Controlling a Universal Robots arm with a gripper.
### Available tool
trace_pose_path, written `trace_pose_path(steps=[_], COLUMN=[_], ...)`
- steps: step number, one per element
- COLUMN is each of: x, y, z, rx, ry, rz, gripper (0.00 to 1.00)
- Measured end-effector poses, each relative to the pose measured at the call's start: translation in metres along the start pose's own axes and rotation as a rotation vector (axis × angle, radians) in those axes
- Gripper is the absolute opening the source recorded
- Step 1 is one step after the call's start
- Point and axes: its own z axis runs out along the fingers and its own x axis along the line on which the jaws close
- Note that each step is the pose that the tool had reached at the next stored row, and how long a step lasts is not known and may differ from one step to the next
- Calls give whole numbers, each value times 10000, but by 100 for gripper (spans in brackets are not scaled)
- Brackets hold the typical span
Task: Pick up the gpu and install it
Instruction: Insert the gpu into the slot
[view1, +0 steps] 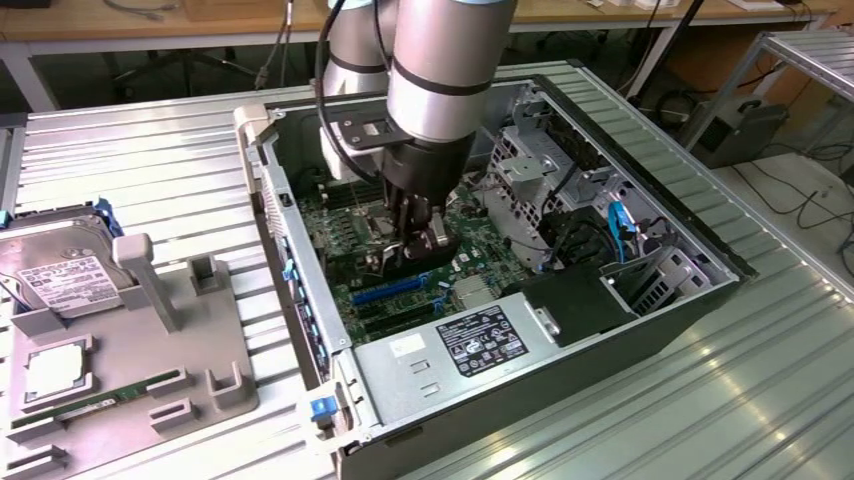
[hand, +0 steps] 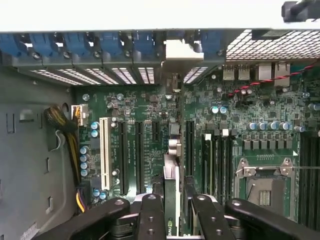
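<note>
Green motherboard (hand: 250, 115) below; gripper (hand: 175, 207) closed on the gpu (hand: 171, 175), edge-on. We'd square it to an expansion slot (hand: 189, 147), then press evenly.

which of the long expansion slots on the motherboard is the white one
The slot right beside the yellow and black cable bundle; the other slots are dark, and it lies farthest from the gpu held in the tool.

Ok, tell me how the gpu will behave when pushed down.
The gpu, a thin card held edge-on in the hand, is probably stiff and light. Pushed off-centre it could tilt sideways. Its exposed components look fragile.
</note>
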Motion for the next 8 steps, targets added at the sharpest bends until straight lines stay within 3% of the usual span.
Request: trace_pose_path(steps=[5,8], x=[42,43], y=[-2,-2], z=[57,78], rx=[1,-1], ry=[-3,-42], rz=[-9,-9], gripper=[26,26])
